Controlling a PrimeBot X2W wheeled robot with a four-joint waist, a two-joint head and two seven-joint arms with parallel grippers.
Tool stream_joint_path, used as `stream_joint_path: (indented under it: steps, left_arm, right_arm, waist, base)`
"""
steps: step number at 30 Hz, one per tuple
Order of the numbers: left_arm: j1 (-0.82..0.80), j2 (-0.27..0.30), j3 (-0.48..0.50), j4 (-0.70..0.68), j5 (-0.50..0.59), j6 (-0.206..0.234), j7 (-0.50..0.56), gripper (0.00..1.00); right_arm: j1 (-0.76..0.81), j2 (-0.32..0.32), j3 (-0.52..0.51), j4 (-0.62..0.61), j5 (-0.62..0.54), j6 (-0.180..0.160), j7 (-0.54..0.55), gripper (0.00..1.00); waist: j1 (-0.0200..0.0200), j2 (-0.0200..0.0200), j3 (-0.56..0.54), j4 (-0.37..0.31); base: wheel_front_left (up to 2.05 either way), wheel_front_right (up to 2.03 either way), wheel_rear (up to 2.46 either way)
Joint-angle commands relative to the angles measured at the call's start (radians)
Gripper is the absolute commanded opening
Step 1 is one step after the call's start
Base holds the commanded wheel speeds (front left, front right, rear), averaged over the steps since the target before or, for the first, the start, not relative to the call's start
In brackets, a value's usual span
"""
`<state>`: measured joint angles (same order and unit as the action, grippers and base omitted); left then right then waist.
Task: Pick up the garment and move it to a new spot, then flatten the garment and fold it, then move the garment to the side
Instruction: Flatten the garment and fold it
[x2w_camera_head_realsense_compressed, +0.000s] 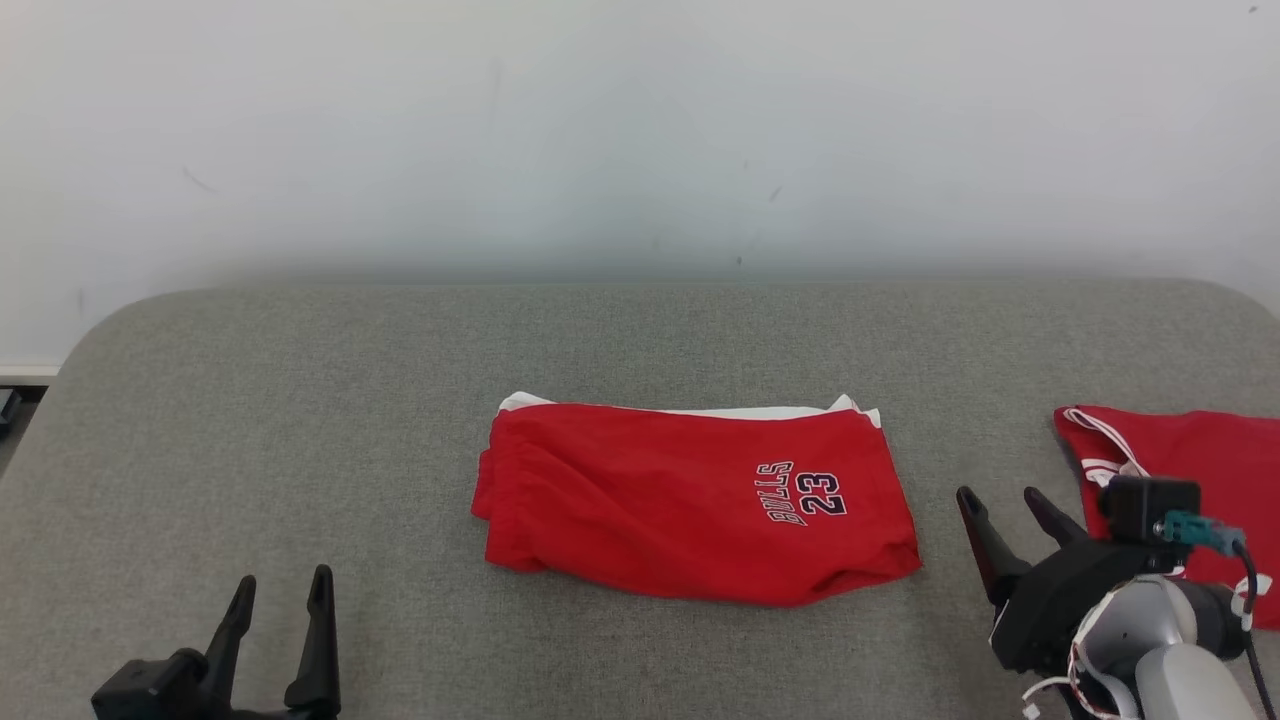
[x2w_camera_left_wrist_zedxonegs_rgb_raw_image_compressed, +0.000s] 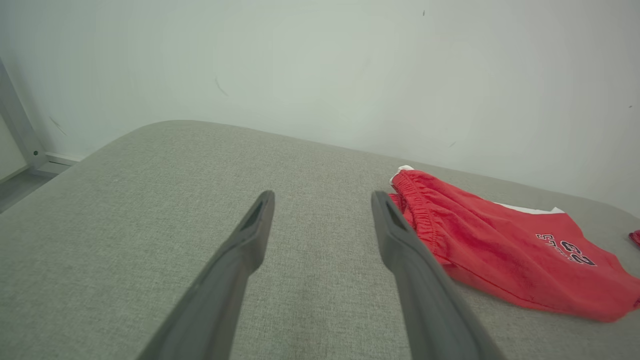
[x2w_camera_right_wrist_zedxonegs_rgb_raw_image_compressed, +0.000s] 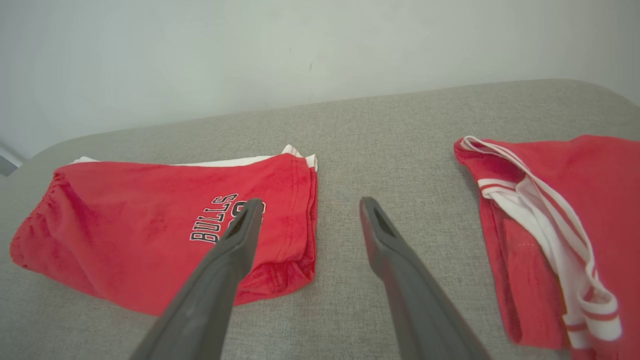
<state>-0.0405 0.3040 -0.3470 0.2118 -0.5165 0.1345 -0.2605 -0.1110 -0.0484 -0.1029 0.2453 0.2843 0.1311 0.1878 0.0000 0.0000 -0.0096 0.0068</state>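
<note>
- Risk, left: my left pincer (x2w_camera_head_realsense_compressed: 283, 578) sits well apart from the folded red basketball shorts (x2w_camera_head_realsense_compressed: 690, 500) with the "BULLS 23" print. They lie mid-way across the grey fabric-covered desk (x2w_camera_head_realsense_compressed: 300, 400). If I lift from the right end only, I expect the far end to drag and the fold to open.
- Risk, middle: the shorts look folded already, so I judge the move to the side is what's left. White under-layers peek out at the far edge and the stack looks loose. Pinching just the top layer would probably peel it off, so the fingers need to go under the whole stack.
- Risk, right: a red jersey with white striped trim (x2w_camera_head_realsense_compressed: 1200, 450) lies at the right edge of the desk, just beside my right pincer (x2w_camera_head_realsense_compressed: 1000, 495). Sliding the shorts that way could run them into it, or I could snag the wrong cloth.
- Left pincer: jaws spread wide, nothing held, over bare desk, clear of any cloth.
- Right pincer: jaws spread wide, empty, in the gap between shorts and jersey. In the wrist view one finger overlaps the print, but I can't tell whether it touches. The head view shows it apart from the shorts.
</note>
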Motion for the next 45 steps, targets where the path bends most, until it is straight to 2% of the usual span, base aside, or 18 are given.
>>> stream_joint_path:
  steps: [1, 11, 19, 31, 44, 45]
  left_arm:
    - [-0.004, 0.004, -0.003, 0.001, 0.006, -0.001, -0.006, 1.00]
    - [-0.037, -0.007, -0.017, 0.016, 0.009, -0.016, -0.006, 1.00]
    - [-0.063, -0.022, -0.032, 0.028, 0.018, -0.026, -0.006, 1.00]
    - [-0.085, -0.043, -0.041, 0.048, 0.025, -0.045, -0.006, 1.00]
    - [-0.103, -0.062, -0.063, 0.081, 0.038, -0.073, -0.006, 1.00]
    - [-0.104, -0.063, -0.064, 0.083, 0.037, -0.074, -0.006, 1.00]
  right_arm:
    - [-0.028, -0.004, -0.017, 0.008, -0.006, -0.001, 0.050, 1.00]
    - [-0.262, -0.003, -0.085, 0.189, 0.028, -0.001, 0.389, 1.00]
    - [-0.412, -0.003, -0.162, 0.370, -0.067, -0.001, 0.511, 1.00]
    - [-0.507, -0.004, -0.256, 0.555, -0.160, -0.001, 0.544, 1.00]
    - [-0.581, 0.001, -0.357, 0.790, -0.206, -0.001, 0.488, 1.00]
    - [-0.585, 0.002, -0.364, 0.806, -0.214, -0.001, 0.481, 0.90]
  waist:
    - [0.0000, 0.0000, 0.003, 0.002]
    - [0.0000, 0.0000, 0.048, 0.037]
    - [0.0000, 0.0000, 0.088, 0.080]
    - [0.0000, 0.0000, 0.114, 0.126]
    - [0.0000, 0.0000, 0.120, 0.177]
    - [0.0000, 0.0000, 0.119, 0.182]
  base:
    - [0.00, 0.00, 0.00]
    - [0.00, 0.00, 0.00]
    - [0.00, 0.00, 0.00]
    - [0.00, 0.00, 0.00]
    - [0.00, 0.00, 0.00]
    - [0.00, 0.00, 0.00]
